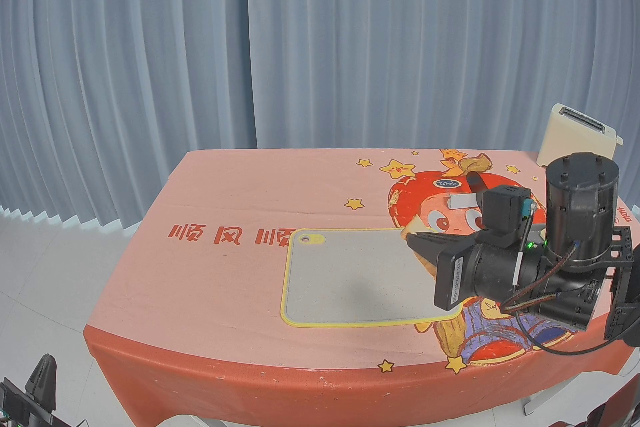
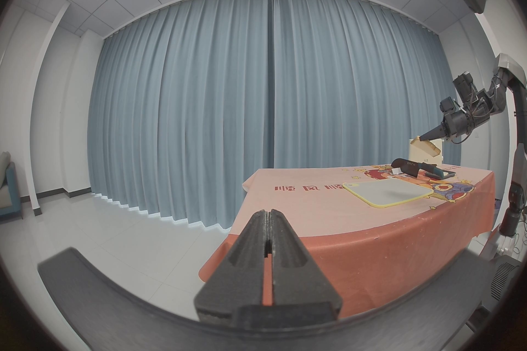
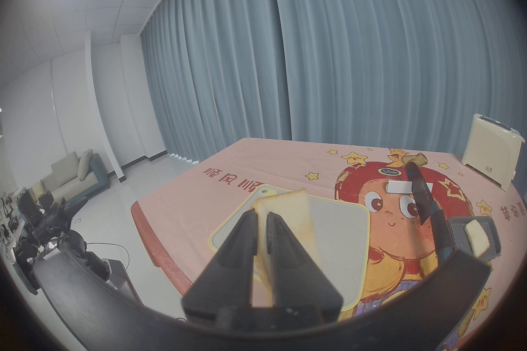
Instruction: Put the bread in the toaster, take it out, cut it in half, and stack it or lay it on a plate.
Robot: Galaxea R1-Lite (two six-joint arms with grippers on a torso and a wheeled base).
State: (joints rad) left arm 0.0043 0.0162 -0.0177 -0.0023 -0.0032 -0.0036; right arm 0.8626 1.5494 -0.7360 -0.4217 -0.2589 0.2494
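Note:
A slice of bread [image 3: 293, 215] with a tan crust stands on edge between the fingers of my right gripper [image 3: 262, 216], which is shut on it. It hangs over the right end of the grey, yellow-rimmed cutting board [image 1: 353, 275]; in the head view a corner of the bread [image 1: 412, 225] peeks out at my right gripper [image 1: 415, 239]. The cream toaster [image 1: 577, 135] stands at the table's far right corner, behind the arm. A black knife [image 3: 420, 192] lies right of the board. My left gripper [image 2: 269, 223] is shut and empty, low and off the table's left front.
A small dark tray [image 3: 476, 238] holding a pale piece sits at the knife's handle end. The pink printed cloth covers the table [image 1: 233, 201], whose left half is bare. Blue curtains hang behind.

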